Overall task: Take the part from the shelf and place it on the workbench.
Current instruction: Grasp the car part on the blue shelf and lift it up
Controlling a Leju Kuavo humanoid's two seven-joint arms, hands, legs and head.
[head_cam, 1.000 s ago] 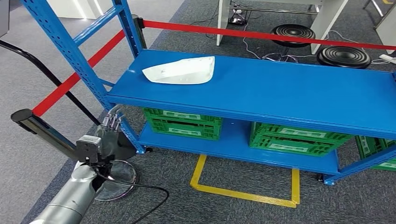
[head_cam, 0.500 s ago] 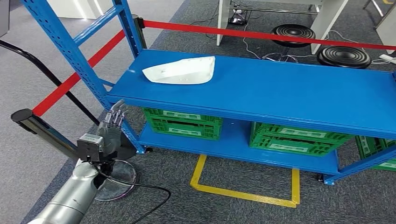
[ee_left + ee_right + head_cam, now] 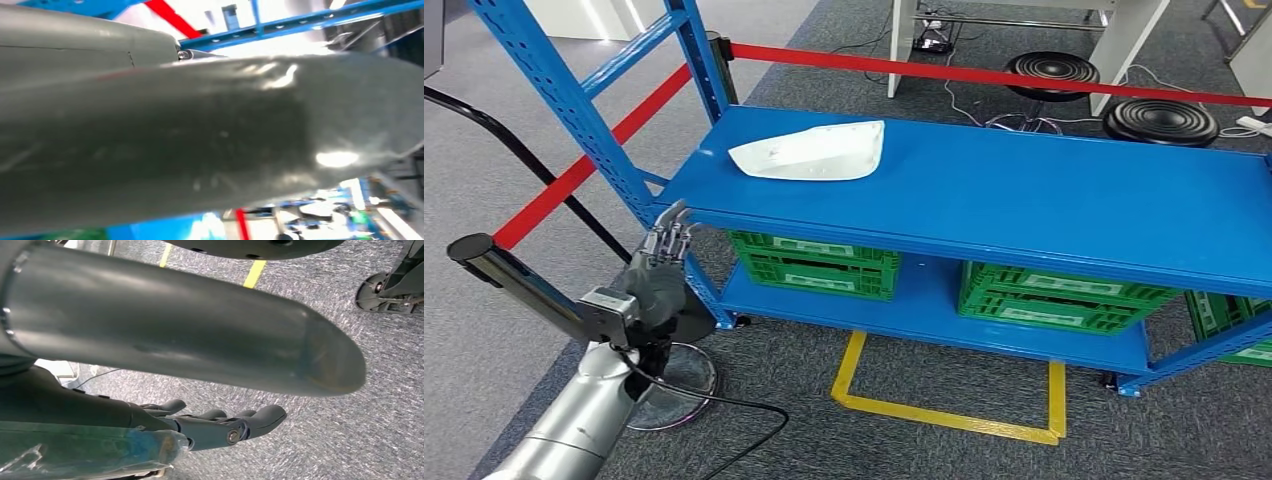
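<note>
a: where is the part (image 3: 809,153) lying?
b: it is lying flat near the shelf's (image 3: 1044,205) back left corner, untouched.
a: and the left robot hand (image 3: 660,272)?
b: it is hovering below the shelf's front left corner, fingers straight, grasping nothing.
a: the right robot hand (image 3: 220,427)?
b: it is hanging over carpet, fingers loosely curled, released.

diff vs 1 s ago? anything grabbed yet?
The left hand has risen along the shelf's front left post toward the top shelf, its fingers now near the shelf's front left corner. It has taken hold of nothing. The white part lies where it was on the top shelf, untouched. The right hand hangs over the carpet, holding nothing. The green crates are unchanged.
</note>
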